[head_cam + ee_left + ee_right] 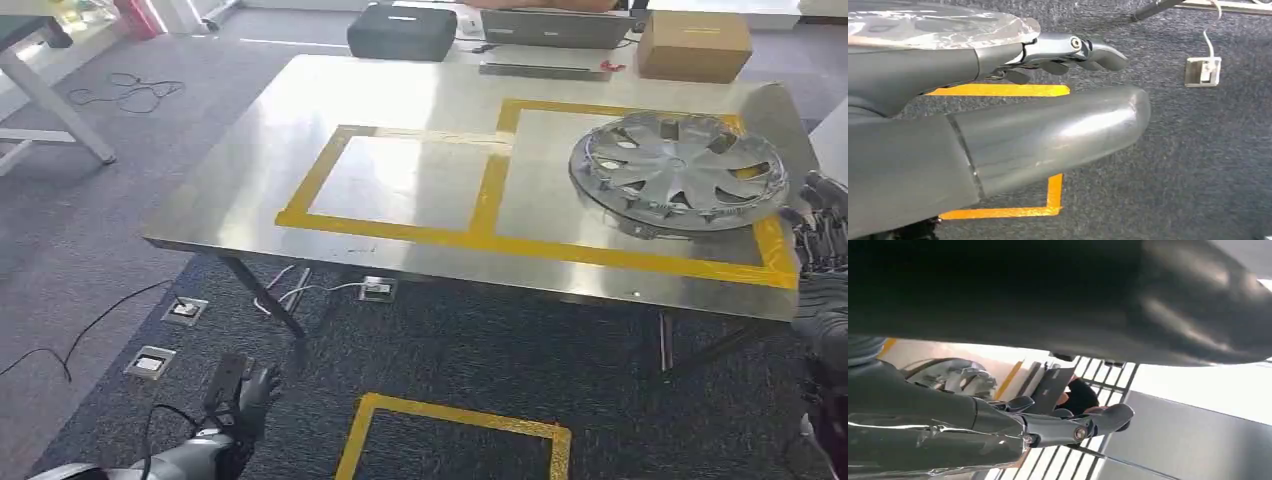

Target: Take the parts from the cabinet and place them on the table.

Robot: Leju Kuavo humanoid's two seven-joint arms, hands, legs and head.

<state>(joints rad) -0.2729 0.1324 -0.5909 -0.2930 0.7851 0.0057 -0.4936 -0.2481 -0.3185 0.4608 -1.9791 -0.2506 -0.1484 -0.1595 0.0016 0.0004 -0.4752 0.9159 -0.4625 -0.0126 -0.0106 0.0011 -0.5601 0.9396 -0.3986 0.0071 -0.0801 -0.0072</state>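
Hubcap (678,172) on table (400,110), just beside right robot hand (822,235)

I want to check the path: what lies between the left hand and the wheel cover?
In the head view, carpet, then the table's edge and yellow tape lie between the left hand and wheel cover.

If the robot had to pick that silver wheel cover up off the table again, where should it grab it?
Probably by the rim. The wheel cover lies nearly flat inside the right yellow-taped box on the table, its near-right edge closest to the right hand. Coming from that side, fingers could hook the thin edge or a gap between spokes.
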